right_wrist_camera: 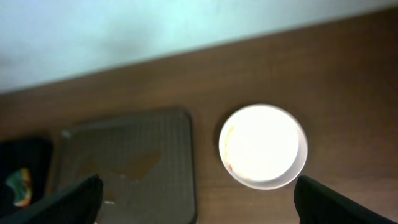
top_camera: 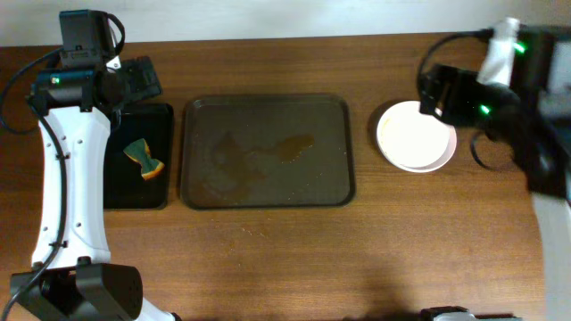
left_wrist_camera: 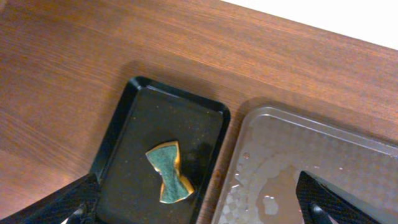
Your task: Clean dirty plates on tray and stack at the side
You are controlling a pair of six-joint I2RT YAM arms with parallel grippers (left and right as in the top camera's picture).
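The brown tray [top_camera: 268, 192] lies mid-table with no plates on it, only wet sauce smears; it also shows in the left wrist view [left_wrist_camera: 323, 155] and the right wrist view [right_wrist_camera: 143, 155]. The white plates [top_camera: 412, 135] sit stacked on the table right of the tray, with a faint orange trace at the left rim in the right wrist view [right_wrist_camera: 263, 145]. My left gripper [left_wrist_camera: 199, 208] is open and empty, high above the black tray. My right gripper [right_wrist_camera: 199, 199] is open and empty, held above the table near the stack.
A small black tray [top_camera: 116, 183] left of the brown tray holds a green and yellow sponge [top_camera: 145, 158], also in the left wrist view [left_wrist_camera: 168, 172]. The table's back edge meets a white wall.
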